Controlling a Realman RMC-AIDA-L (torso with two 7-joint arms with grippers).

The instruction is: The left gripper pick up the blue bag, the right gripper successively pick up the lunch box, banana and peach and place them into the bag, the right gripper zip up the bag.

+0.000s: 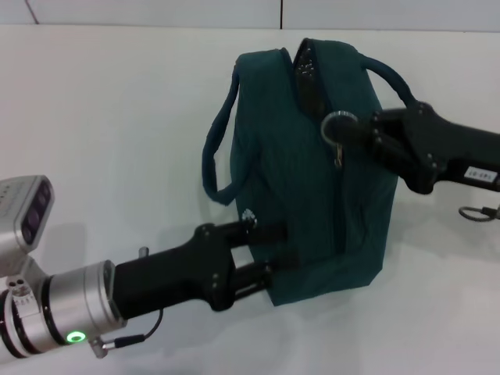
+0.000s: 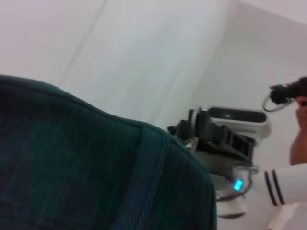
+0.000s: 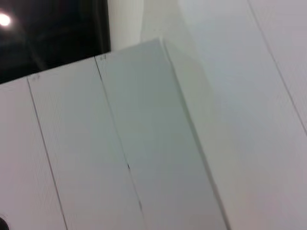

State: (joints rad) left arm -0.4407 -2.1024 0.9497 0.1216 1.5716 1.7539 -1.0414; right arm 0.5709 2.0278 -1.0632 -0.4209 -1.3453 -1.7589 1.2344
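Blue bag (image 1: pixel 312 180): standing on white bench (image 1: pixel 101 133). Left gripper (image 1: pixel 269 254): jaws part open at bag's near lower edge. Right gripper (image 1: pixel 351 133): jaws closing on bag's zipper ring pull (image 1: pixel 338 123).

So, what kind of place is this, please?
Probably an indoor robot test room, not a home: a plain white table, bare white wall panels, and cameras on the robot's arms. The left pincer is open at the blue bag; the right pincer is at its zipper.
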